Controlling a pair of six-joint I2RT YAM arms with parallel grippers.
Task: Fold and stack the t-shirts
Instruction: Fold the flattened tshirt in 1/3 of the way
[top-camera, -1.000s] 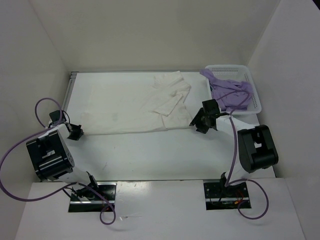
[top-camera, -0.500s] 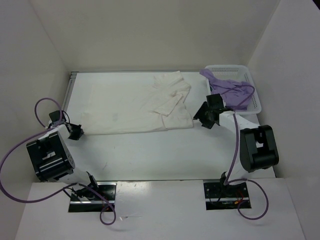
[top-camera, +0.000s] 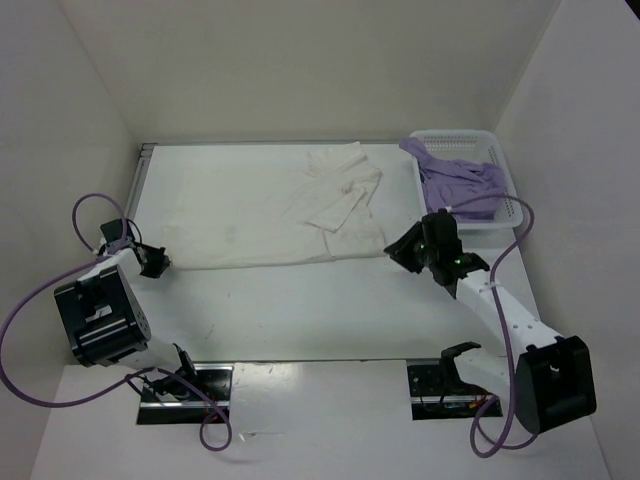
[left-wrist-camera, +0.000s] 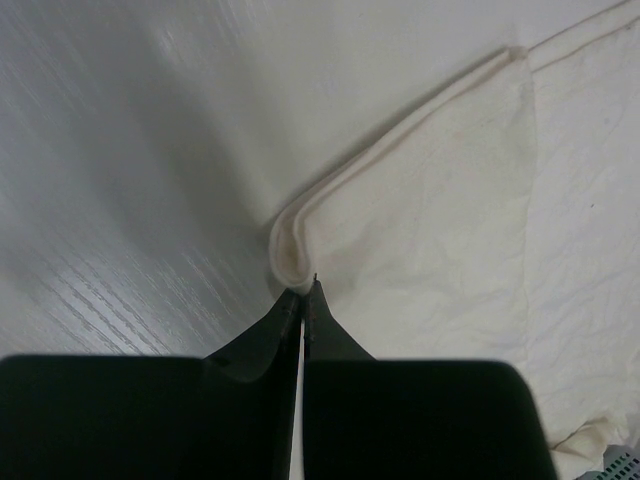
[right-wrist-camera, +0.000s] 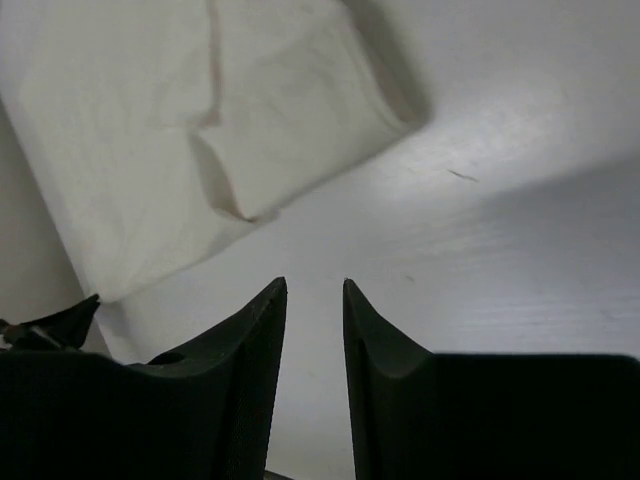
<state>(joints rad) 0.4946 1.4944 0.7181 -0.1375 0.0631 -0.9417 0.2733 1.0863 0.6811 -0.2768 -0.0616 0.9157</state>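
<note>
Left gripper (left-wrist-camera: 303, 292) is closed, pinching the near-left corner of the white t-shirt (top-camera: 270, 225), which lies spread across the far half of the table (top-camera: 300, 310). Right gripper (right-wrist-camera: 315, 290) hangs part open and empty just off the shirt's near-right corner. A lavender t-shirt (top-camera: 455, 185) sits in the basket (top-camera: 455, 134) at the far-right corner.

Top view: high, near side, looking down over whole tabletop (top-camera: 300, 300). Wrist views: close and low over it. All three share the white t-shirt (top-camera: 250, 225).

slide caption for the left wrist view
Left fingers shut on the corner of a cream cloth t-shirt on a white table.
</note>
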